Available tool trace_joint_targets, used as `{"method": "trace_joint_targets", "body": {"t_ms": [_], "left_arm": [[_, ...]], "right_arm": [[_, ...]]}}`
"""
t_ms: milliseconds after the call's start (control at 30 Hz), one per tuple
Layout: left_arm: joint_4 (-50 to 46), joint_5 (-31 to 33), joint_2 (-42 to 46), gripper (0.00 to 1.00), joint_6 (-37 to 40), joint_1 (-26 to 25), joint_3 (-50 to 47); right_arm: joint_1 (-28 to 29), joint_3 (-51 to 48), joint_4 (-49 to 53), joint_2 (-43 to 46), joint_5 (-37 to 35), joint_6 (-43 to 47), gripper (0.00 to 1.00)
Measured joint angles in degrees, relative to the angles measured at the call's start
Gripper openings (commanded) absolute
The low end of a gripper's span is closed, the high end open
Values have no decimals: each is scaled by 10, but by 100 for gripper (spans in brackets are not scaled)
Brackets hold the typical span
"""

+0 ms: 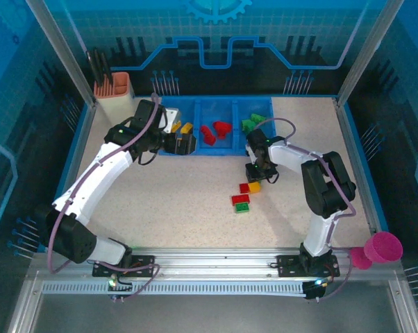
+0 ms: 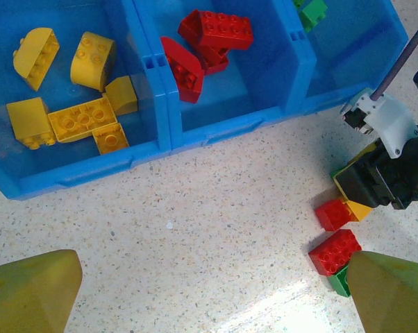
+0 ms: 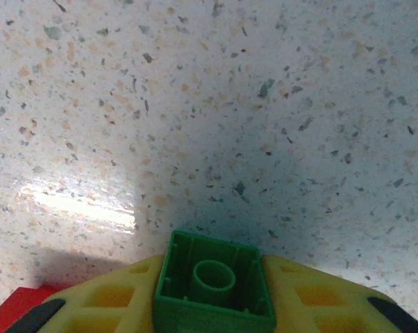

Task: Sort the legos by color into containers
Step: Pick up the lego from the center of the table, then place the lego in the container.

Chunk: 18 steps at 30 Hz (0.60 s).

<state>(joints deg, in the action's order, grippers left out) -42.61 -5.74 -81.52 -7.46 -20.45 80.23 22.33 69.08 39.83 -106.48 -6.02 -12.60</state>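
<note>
Top external: right tool [image 1: 254,175] is hanging over loose legos [image 1: 242,200] on the desk [image 1: 160,208]; left tool [image 1: 183,143] is hovering at the near wall of the blue tray [image 1: 216,154]. Left wrist: left tool is gaping wide, carrying nothing; right tool is working close by, so a bump is looking possible. Right wrist: right tool is clamping a green brick [image 3: 214,281]; a red brick [image 3: 7,312] is sitting just beside one pad [image 3: 98,302], probably risking a snag.

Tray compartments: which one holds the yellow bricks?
The left compartment, with yellow bricks only; the middle compartment has red bricks, the right compartment green bricks.
</note>
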Motion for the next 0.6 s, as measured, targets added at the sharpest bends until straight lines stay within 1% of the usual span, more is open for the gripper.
{"method": "trace_joint_targets", "body": {"t_ms": [167, 233, 433, 600], "left_arm": [[0, 0, -2, 99, 0, -1, 5], [1, 0, -3, 99, 0, -1, 8], [-1, 9, -3, 99, 1, -2, 10], [-5, 24, -2, 99, 1, -2, 10]], "right_arm": [[-6, 3, 10, 16, -2, 7, 33], [-12, 20, 21, 26, -4, 11, 33], [-40, 117, 13, 35, -12, 33, 33], [-54, 212, 8, -9, -23, 58, 33]]}}
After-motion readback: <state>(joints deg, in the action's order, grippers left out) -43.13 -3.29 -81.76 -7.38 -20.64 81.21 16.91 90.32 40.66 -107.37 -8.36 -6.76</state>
